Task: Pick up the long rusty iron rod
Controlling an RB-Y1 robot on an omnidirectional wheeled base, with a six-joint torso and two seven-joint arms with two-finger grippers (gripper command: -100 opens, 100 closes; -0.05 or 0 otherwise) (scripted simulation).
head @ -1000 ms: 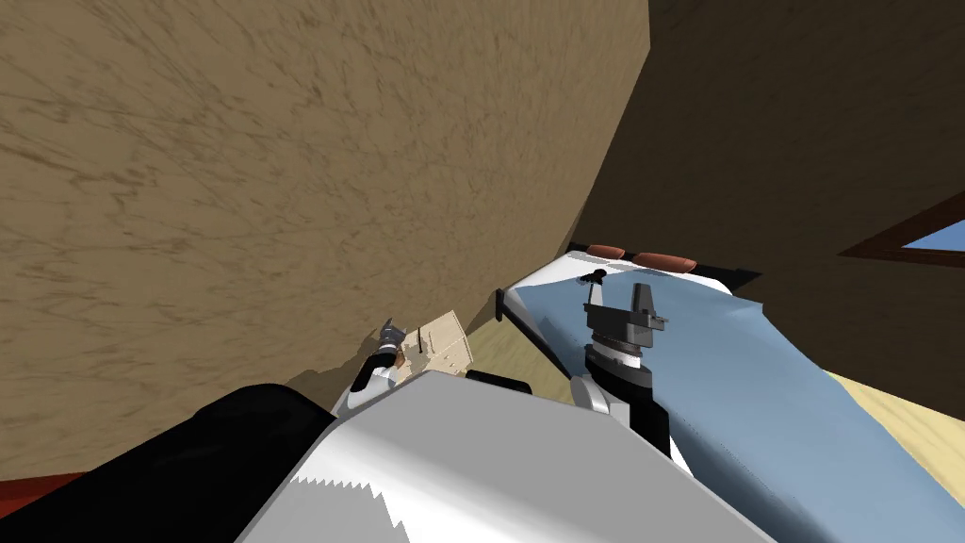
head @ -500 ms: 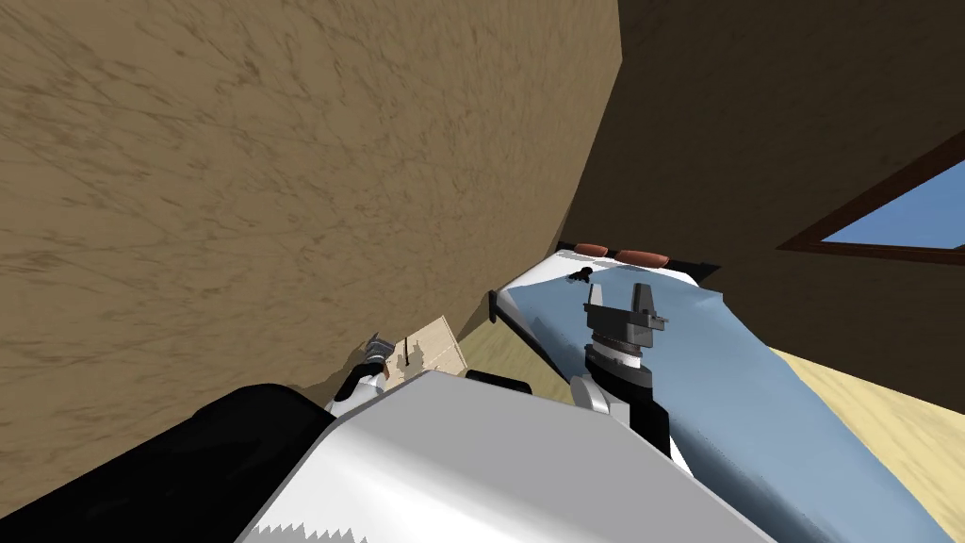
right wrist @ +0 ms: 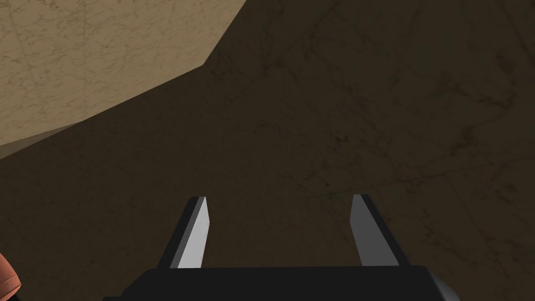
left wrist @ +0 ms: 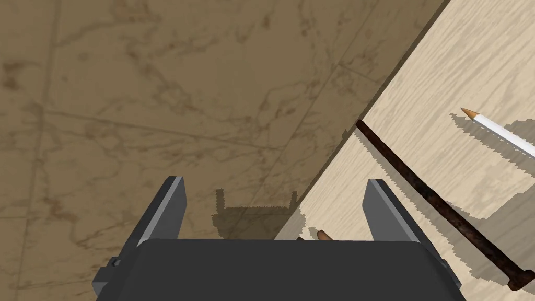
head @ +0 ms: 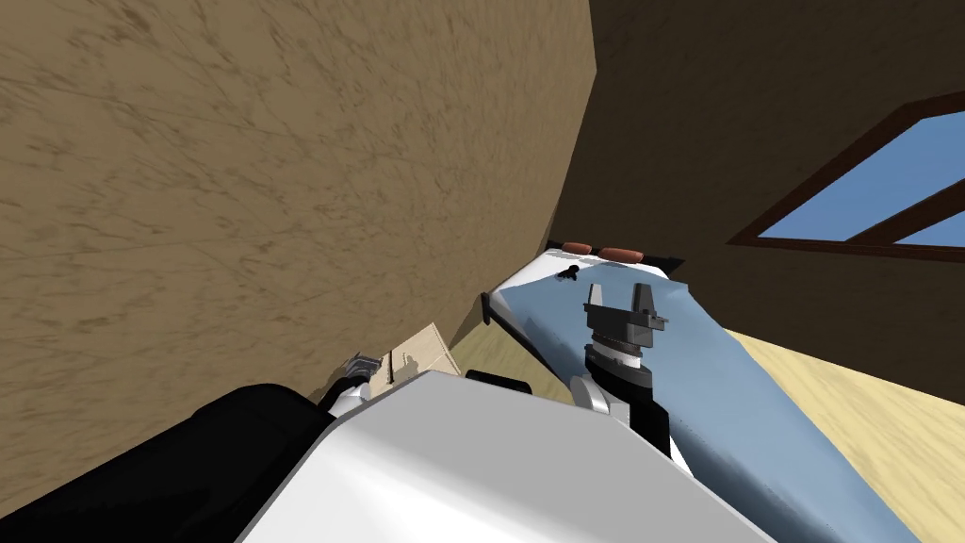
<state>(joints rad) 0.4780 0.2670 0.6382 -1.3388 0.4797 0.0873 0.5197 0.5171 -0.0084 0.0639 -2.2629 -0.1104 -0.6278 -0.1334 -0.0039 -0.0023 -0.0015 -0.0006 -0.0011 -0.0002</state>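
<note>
The rusty rod (left wrist: 433,201) is lying flat on the pale wood table (left wrist: 470,62), just outside the left gripper (left wrist: 275,181), which is spread wide. The gripper is needing to slide sideways until the rod sits between its fingers, then maybe come down a little.

- Surface (left wrist: 418,99), pale wood grain, against tan veined wall (head: 236,189).
- White pencil-like stick (left wrist: 501,130), tan tip, lying on the surface.
- Bed (head: 716,396), blue cover; two rust-brown pillows (head: 577,248) at its head; small dark object (head: 568,273) near them.
- Window (head: 867,184), dark brown frame.
- Floor (head: 867,415), light wood.
</note>
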